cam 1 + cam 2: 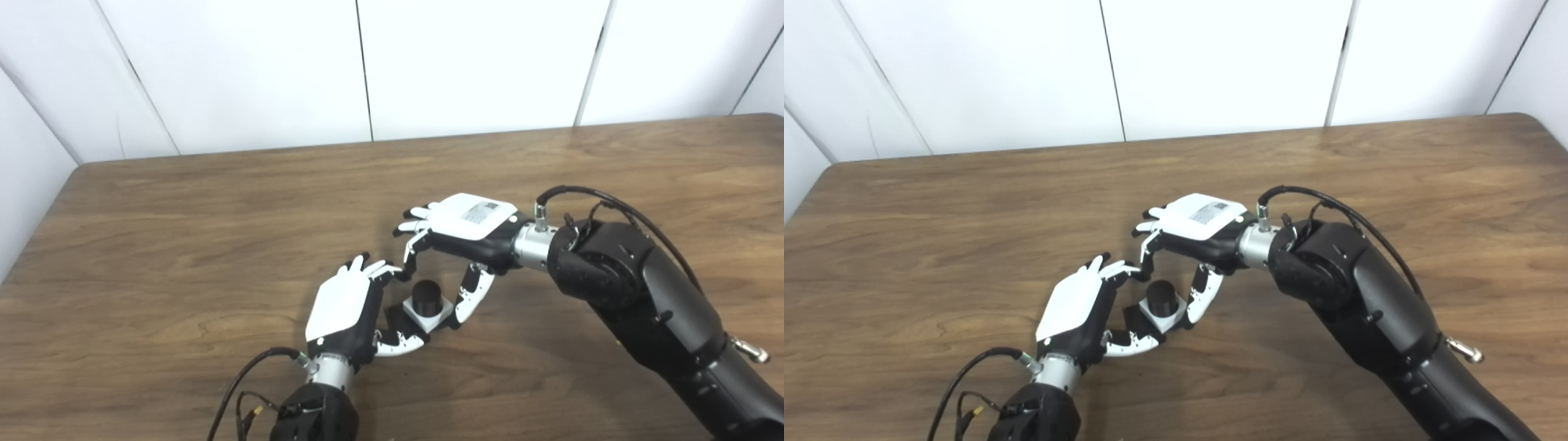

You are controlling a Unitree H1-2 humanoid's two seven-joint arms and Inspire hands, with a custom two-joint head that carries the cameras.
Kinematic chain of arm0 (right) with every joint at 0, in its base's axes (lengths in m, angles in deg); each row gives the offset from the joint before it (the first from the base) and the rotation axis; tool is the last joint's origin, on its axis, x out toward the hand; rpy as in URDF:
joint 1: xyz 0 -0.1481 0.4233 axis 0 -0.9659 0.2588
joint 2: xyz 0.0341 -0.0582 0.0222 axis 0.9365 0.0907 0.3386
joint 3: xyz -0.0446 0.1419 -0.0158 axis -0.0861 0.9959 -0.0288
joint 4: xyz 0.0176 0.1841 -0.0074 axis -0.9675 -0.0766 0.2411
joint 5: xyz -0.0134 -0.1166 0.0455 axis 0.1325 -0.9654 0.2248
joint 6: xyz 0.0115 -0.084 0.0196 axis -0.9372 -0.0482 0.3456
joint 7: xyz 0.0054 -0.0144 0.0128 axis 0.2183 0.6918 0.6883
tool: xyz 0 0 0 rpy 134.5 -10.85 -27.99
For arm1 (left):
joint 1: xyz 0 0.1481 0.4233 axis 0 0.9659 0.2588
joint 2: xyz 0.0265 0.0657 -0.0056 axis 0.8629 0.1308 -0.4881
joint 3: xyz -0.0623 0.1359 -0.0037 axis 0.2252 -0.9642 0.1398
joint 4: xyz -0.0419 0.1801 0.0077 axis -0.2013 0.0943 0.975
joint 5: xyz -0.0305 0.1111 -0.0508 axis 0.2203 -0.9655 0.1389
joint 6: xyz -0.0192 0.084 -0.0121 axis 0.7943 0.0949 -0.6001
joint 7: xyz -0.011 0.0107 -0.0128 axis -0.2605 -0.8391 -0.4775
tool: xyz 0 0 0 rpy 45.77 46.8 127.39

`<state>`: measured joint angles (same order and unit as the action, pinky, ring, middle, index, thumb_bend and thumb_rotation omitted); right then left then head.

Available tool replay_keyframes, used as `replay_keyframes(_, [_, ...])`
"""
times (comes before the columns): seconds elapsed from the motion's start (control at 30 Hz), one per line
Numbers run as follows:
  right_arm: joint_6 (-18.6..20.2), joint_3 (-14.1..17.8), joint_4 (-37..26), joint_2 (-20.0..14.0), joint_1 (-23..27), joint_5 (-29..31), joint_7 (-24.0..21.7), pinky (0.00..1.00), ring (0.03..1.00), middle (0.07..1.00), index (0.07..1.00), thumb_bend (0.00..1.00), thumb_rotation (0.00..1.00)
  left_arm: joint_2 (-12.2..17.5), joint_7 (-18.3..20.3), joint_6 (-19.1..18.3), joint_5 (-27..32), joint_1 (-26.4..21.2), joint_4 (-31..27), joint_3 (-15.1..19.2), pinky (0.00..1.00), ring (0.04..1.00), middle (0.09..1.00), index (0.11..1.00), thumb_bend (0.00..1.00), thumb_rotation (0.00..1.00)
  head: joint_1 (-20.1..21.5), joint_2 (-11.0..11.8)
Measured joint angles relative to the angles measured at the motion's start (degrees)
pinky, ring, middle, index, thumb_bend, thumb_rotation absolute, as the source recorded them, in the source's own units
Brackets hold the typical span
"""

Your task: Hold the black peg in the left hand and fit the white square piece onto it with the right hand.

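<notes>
On a wooden tabletop, the black peg stands through the white square piece. The left hand and right hand flank it, fingers spread apart, gripping nothing.

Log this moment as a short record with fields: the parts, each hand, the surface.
peg: black peg upright, standing through the white square piece
piece: low around the peg, resting on its flat black base
left hand: left hand open beside the assembly, thumb near the piece's edge
right hand: right hand open above and behind it, fingers curving down alongside
surface: wooden table
</notes>
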<state>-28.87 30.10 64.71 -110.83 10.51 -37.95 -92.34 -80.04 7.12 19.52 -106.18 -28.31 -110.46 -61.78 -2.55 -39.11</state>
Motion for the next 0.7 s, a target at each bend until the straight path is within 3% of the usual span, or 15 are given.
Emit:
replay_keyframes(0.23, [0.3,1.0,0.1,0.0,0.0,0.0,0.3,0.99,1.000,0.938,0.674,0.87,0.29,0.0,0.6,0.0,-0.4,0.0,-0.1,0.3,1.00,0.998,0.900,0.903,0.86,0.24,0.2,0.1])
replay_keyframes(0.53, [0.4,2.7,0.3,0.1,-0.1,0.6,1.1,1.00,1.000,0.939,0.676,0.88,0.28,0.3,2.9,-0.2,-1.4,-0.2,-2.1,2.0,1.00,1.000,0.918,0.915,0.87,0.23,0.2,0.4])
replay_keyframes(0.7, [0.7,4.0,0.3,0.1,-0.1,1.0,1.8,1.00,1.000,0.935,0.681,0.86,0.30,0.3,4.3,-0.3,0.0,-0.2,-4.0,4.0,1.00,1.000,0.928,0.887,0.85,0.35,0.4,0.6])
